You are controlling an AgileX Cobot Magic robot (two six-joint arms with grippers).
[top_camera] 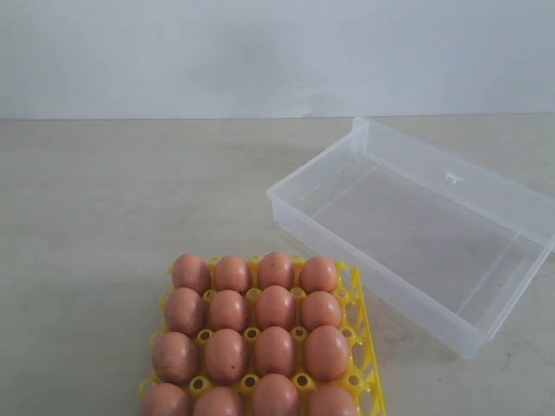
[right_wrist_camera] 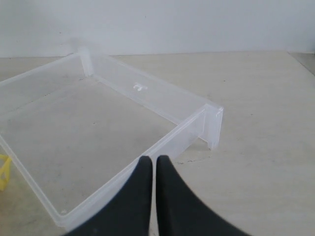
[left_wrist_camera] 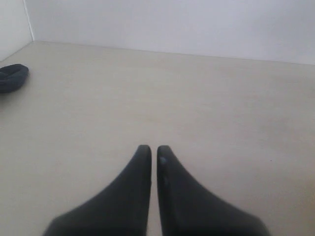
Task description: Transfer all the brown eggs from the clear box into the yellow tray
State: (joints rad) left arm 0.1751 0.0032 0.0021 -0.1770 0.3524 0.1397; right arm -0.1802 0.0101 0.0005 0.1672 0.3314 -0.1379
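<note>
1. Eggs first: the brown eggs stand on end in the cups of the yellow tray, four across and four rows on view, long axes upright. The nearest row is cut by the bottom edge of the exterior view.
2. The clear box lies just beside the tray's right corner, set at a slant. Its long axis runs from the far left towards the near right.
3. Open room: bare table spreads wide to the left of the tray and behind it.
4. The left gripper has its fingers pressed together, holding nothing, over bare table. A dark object sits off at the edge, and no eggs show in its view.
5. The right gripper is closed and empty too, tips in the air short of the box. A sliver of the tray shows beside the box.
</note>
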